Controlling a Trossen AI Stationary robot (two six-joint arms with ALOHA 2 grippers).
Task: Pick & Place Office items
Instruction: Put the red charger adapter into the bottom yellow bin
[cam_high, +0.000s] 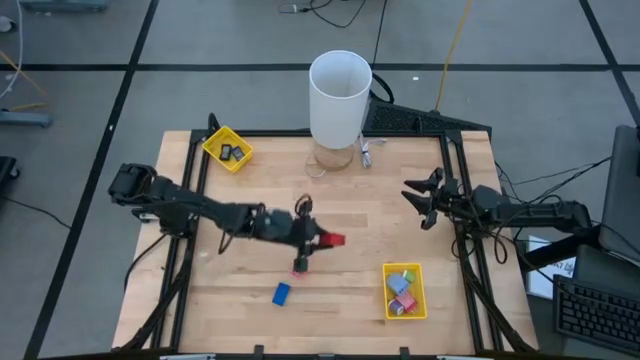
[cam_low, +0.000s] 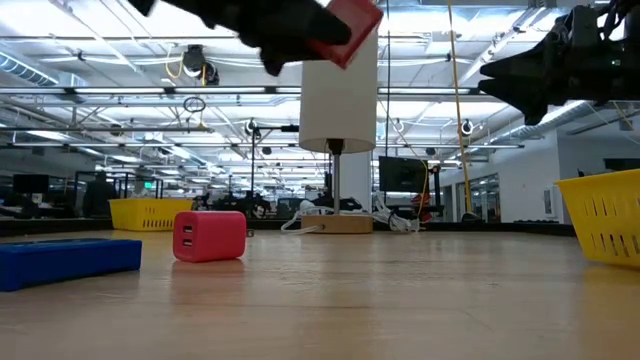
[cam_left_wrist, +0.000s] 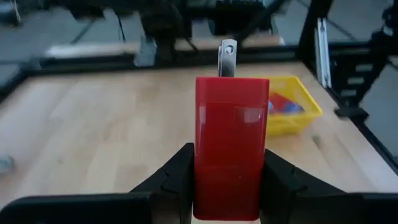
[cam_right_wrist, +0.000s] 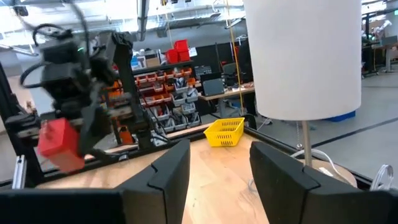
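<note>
**Left arm holds a red block above the desk**

Your left end effector (cam_high: 322, 240) is clamped on a red rectangular plastic block (cam_high: 332, 240) with a metal prong (cam_left_wrist: 227, 57) at its far end, held clear above the middle of the wooden desk (cam_high: 250, 180). Below it, to the left and nearer the front, a small pink-red cube (cam_high: 299, 266) rests on the wood, and a flat blue block (cam_high: 281, 293) lies just beside that (toward the front edge). The yellow rectangular plastic tray (cam_high: 388, 298) at front right holds several coloured pieces; a second yellow tray (cam_high: 212, 145) sits at back left. Your right end effector (cam_high: 418, 202) waits with fingers partly open over the right side, near the tall white cylinder (cam_high: 338, 100).
</note>
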